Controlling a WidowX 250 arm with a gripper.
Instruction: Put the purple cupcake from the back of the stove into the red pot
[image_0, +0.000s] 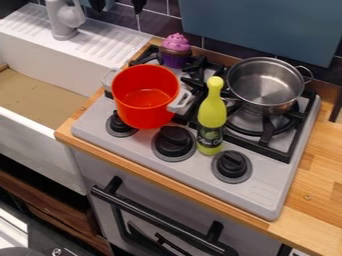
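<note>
Two jaws of the gripper (119, 10) hang apart near the tap (63, 21), while the cupcake (176, 49) sits on the stove (262, 191) behind the red pot (144, 111); seems pre-grasp to me, any reach calling for a careful descent.

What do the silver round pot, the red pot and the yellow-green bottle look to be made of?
Silver round pot: shiny metal, likely stainless steel, given its streaky grey reflections.
Red pot with pale grey handles: smooth and glossy, with highlights inside; plastic or enamelled metal, I can't tell which.
Yellow-green bottle with dark label: probably moulded plastic, given its even, opaque colour.
</note>
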